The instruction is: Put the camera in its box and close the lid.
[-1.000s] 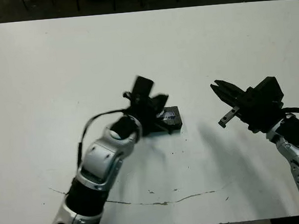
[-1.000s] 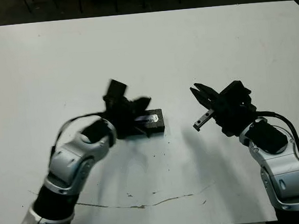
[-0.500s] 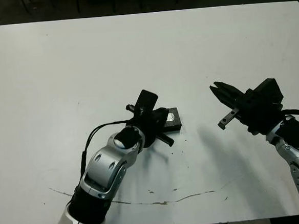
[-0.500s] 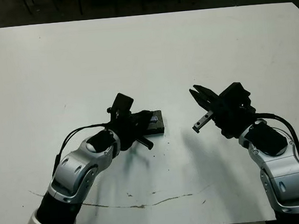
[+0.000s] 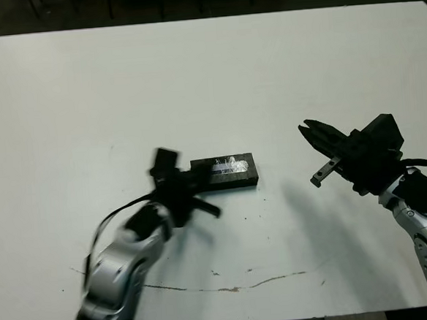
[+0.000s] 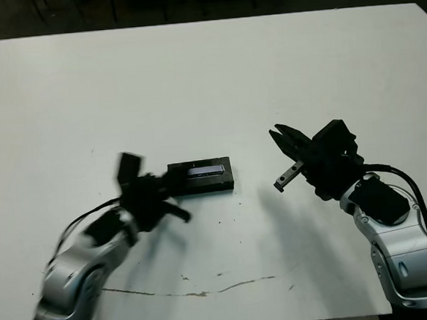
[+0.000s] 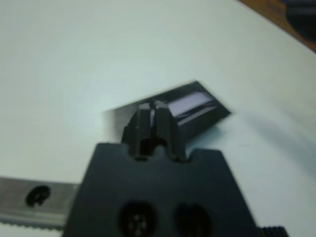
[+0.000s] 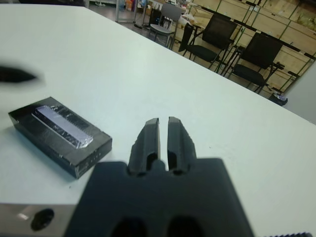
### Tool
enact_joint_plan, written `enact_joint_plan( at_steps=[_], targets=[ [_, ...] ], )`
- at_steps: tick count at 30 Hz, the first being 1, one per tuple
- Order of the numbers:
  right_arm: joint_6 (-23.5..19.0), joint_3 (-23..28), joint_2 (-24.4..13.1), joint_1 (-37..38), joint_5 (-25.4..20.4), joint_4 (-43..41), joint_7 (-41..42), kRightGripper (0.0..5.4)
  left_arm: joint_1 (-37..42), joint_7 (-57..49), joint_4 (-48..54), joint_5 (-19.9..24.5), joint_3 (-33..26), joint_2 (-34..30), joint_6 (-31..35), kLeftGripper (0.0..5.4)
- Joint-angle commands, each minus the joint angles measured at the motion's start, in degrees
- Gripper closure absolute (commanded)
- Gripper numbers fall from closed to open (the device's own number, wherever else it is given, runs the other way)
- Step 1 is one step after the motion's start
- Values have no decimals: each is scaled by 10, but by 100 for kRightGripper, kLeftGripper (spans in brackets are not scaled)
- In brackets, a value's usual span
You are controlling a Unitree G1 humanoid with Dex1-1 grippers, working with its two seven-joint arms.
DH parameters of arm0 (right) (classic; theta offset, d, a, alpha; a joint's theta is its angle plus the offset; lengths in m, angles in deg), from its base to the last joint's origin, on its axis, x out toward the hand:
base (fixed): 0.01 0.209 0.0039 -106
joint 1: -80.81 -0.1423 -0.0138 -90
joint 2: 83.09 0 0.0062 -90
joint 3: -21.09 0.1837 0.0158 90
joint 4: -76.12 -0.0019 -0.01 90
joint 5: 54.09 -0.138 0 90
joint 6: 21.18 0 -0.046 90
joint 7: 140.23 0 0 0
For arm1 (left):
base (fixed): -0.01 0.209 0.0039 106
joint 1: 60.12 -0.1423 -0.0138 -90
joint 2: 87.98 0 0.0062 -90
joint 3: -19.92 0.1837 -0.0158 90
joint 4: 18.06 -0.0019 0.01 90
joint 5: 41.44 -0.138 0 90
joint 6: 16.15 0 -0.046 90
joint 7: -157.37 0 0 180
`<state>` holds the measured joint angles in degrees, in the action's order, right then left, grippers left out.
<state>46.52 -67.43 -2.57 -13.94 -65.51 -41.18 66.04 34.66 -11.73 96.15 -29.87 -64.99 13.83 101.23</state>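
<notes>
While the lid (image 5: 224, 170) sits flat on top of the box near the middle of the white surface (image 5: 207, 72), its long axis runs left to right across the robot's view, with the silvery glittery patch facing up and running the same way along the top. Only a closed black block shows; the box beneath the lid and the camera are not separately visible, so I cannot tell the camera's position. Left end effector (image 5: 190, 198) is blurred in the head views, just beside the lid's left end and slightly nearer the robot; in the left wrist view its fingers (image 7: 148, 121) stand together with nothing between them, pointing toward the lid. Whether they touch the lid I cannot tell. Right end effector (image 6: 282, 148) hangs above the surface well to the right of the lid, its two fingers (image 8: 158, 138) nearly together with only a thin gap, holding nothing. Lid shows off to one side in the right wrist view, apart from those fingers.
</notes>
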Motion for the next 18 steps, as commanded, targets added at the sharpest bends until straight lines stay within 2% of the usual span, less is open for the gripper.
enact_joint_plan(
  at_steps=[1, 6, 9, 12, 18],
  targets=[
    [5, 3, 19, 6, -7, 8, -12, 540, 21, -10, -18, -20, -56, -25, -84, 538],
    [31, -3, 57, 6, -3, 26, -37, 540, -8, 32, -78, -42, -87, -59, -261, 538],
    [60, -11, 79, 7, 14, 42, -60, 540, -34, 25, -102, -45, -93, -51, -319, 538],
    [95, -22, 102, 7, 41, 62, -89, 540, -52, -12, -119, -48, -100, -17, -356, 538],
    [103, -36, 137, 8, 56, 76, -121, 540, -63, -32, -132, -52, -88, 8, -375, 538]
  ],
)
